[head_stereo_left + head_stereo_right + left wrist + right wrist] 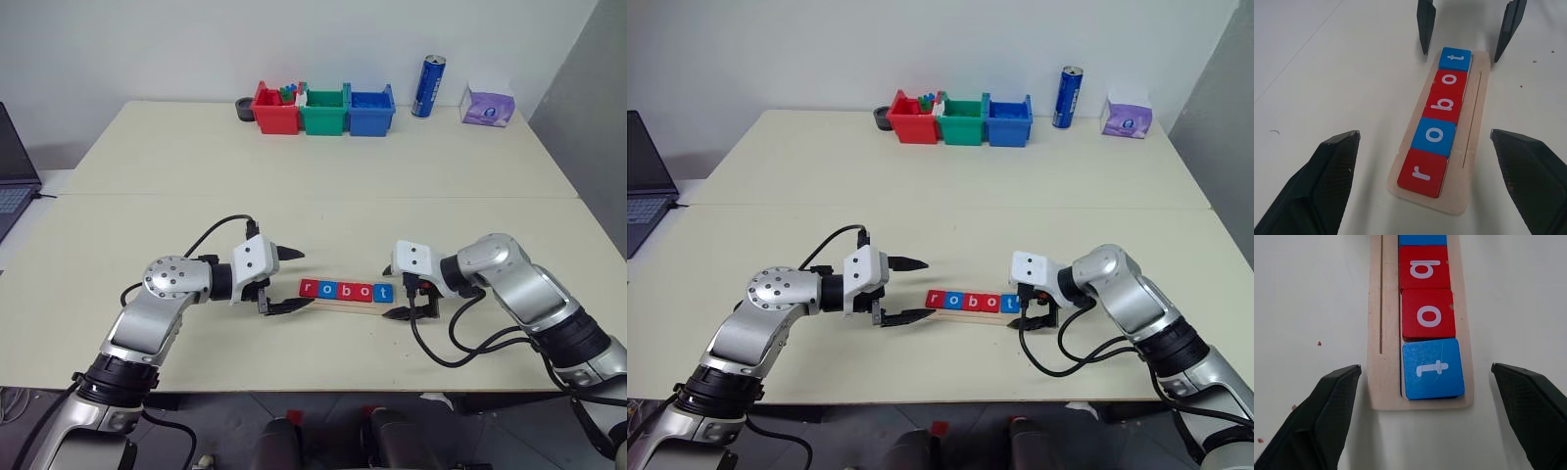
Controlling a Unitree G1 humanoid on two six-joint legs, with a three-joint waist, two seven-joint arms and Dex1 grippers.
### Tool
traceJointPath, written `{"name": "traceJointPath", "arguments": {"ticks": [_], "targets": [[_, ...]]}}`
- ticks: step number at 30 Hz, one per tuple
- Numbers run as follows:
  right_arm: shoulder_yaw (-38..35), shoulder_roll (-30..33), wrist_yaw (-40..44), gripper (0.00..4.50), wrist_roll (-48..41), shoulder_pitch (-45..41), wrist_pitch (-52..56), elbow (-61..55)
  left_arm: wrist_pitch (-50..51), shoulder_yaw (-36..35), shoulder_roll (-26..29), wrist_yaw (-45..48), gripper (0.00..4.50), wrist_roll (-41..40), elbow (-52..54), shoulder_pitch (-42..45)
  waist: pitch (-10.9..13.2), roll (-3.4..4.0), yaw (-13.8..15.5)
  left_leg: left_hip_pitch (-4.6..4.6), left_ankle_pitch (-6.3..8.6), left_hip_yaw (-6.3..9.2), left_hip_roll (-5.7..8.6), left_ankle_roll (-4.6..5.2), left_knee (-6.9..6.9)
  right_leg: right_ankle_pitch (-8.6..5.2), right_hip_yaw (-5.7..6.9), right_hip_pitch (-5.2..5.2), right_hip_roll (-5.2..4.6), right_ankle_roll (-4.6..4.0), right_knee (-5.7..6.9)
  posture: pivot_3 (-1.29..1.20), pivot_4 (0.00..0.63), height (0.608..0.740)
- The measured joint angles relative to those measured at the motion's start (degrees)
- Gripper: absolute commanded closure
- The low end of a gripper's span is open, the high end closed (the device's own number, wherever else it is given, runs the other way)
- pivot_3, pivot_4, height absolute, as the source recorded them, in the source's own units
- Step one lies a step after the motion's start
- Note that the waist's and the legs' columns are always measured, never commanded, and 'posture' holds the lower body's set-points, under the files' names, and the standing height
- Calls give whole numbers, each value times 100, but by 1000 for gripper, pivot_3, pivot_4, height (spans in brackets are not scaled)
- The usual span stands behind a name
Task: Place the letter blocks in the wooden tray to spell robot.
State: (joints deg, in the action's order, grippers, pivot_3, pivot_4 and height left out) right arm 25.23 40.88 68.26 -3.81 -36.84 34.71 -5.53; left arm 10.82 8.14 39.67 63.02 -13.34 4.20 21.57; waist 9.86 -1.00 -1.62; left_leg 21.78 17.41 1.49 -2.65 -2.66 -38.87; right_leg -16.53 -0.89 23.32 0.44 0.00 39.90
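The wooden tray (1476, 112) lies near the table's front edge, between my two grippers. Five letter blocks sit in it in a row: red r (1422, 172), blue o (1434, 136), red b (1444, 105), red o (1451, 81) and blue t (1432, 368), reading "robot". At the tray's r end my left gripper (306, 280) is open and holds nothing. My right gripper (1425, 366) is open at the t end, its fingers (1425, 24) apart on either side of the tray and clear of the t block.
Red (276, 110), green (324, 111) and blue (371, 110) bins stand in a row at the table's far edge. A blue can (428, 86) and a purple tissue pack (488, 106) are to their right. A laptop (15, 166) sits at the far left.
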Motion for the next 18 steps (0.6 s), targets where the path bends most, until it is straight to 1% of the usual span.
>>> {"name": "traceJointPath", "arguments": {"ticks": [2, 5, 8, 10, 11, 13, 16, 18], "targets": [[-166, 42, 27, 36, -148, 0, 163, -207, 0, 0, -5, -1, 0, 1, 3, -5, 0, 0, 1, 1, 0, 1, 0, 0, 0, 0, 0, 0, 0, 0, 0, 0, 150, 740], [-402, 191, -64, 575, -196, 14, 210, -406, -1, 0, -8, -1, 0, 2, 6, -33, 0, 0, 2, 1, 0, 0, 1, 0, -1, 0, 0, 0, -2, 0, 0, 0, 150, 740], [-425, 364, -168, 1626, -110, 166, 46, -444, -1, 0, -12, 1, 0, 2, 7, -53, 0, 0, 1, 1, 0, 0, 1, 0, 0, 0, 1, 0, -1, 0, 0, 0, 150, 740], [-366, 412, -260, 2398, 75, 282, -187, -399, -1, 0, -18, 5, 0, 2, 7, -58, 0, 0, 1, 0, 0, -2, 1, 0, 0, 0, -1, 0, -1, 0, 0, 0, 150, 740], [-344, 428, -294, 2678, 156, 302, -319, -359, -1, 0, -30, 5, 0, 1, 8, -58, 0, 0, 1, 0, 0, -2, 1, 0, 0, 0, -1, 0, -1, 0, 1, 0, 150, 740], [-286, 480, -362, 3475, 375, 319, -605, -250, 0, 10, -66, 7, 0, 1, 11, -58, 0, 0, -1, -1, 0, -3, 1, 0, -1, 0, -1, 0, -1, 0, 1, 0, 150, 740], [-201, 483, -418, 4487, 590, 324, -883, -90, 2, 39, -66, 9, 0, 1, 17, -57, 0, 0, -3, -1, 0, -2, 0, 0, 0, 0, -1, 0, 0, 0, 2, 0, 150, 740], [-133, 473, -441, 4487, 725, 357, -1006, -41, 4, 40, -65, 8, 0, 1, 38, -57, 0, 0, -1, -1, 0, -2, 0, 0, 0, 0, -1, 0, 0, 0, 1, 0, 150, 740]]}}
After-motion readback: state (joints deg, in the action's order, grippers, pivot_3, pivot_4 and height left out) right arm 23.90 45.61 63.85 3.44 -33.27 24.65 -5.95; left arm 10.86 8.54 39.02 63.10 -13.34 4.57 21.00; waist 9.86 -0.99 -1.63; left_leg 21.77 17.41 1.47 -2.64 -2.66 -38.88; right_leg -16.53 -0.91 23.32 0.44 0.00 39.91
